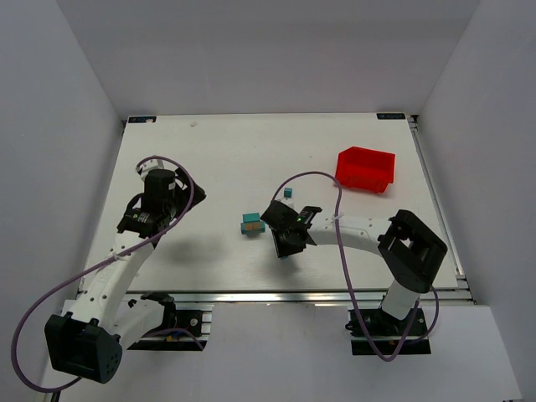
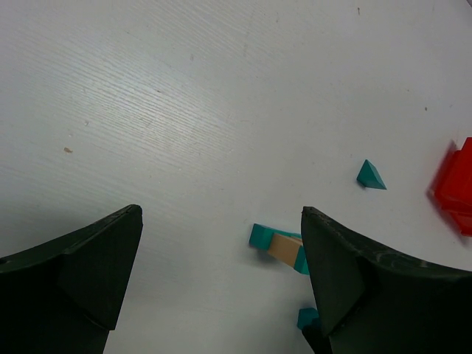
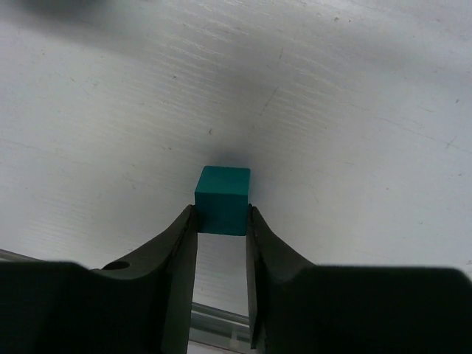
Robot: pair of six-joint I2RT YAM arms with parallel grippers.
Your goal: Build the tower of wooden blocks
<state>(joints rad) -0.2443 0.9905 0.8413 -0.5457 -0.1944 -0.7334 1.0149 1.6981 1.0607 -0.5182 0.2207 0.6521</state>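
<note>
Between the fingers of the right hand [image 3: 221, 215] sits a teal cube [image 3: 223, 193] on the white table [image 3: 354, 110], both fingers pressed to its sides, a grip as far as this view tells. Just left of it stands the wood block tower [image 1: 249, 224], teal with tan, right arm stretched low across the table. Left hand [image 2: 221, 214] hovers wide open farther left; white walls [image 1: 50, 126] all round.

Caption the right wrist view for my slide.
Right end effector clamped on both sides of a teal cube that sits on the white table.
</note>
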